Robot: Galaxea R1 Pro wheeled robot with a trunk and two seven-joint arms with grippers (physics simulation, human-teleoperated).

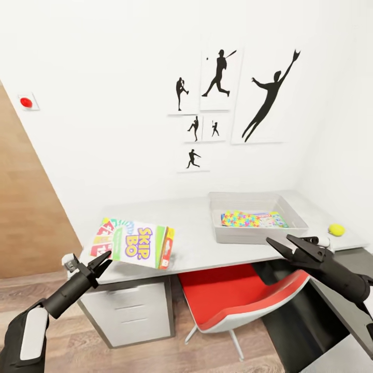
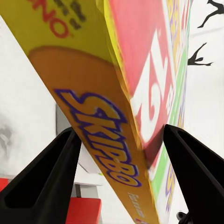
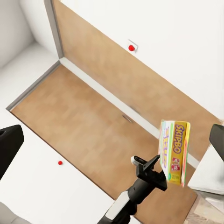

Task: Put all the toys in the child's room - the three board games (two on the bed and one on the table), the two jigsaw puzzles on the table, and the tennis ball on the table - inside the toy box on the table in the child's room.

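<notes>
SKIP BO game box (image 1: 132, 243) clamped in the left gripper (image 1: 99, 261), held over the white table's (image 1: 192, 243) left end

Right gripper (image 1: 290, 244) hovers, jaws apart, before the grey toy box (image 1: 254, 233) holding a jigsaw puzzle (image 1: 252, 219); tennis ball (image 1: 336, 229) just beyond it on the table

White-topped table (image 1: 197, 243) with grey toy box (image 1: 298, 215) and tennis ball (image 1: 336, 229) on it.

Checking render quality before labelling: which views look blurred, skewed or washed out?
Left wrist view: SKIP BO box close up, lettering soft and stretched. Head view: sharp, walls tilted, even light, soft shadow under the table. Right wrist view: crisp, pale floor nearly featureless.
</notes>
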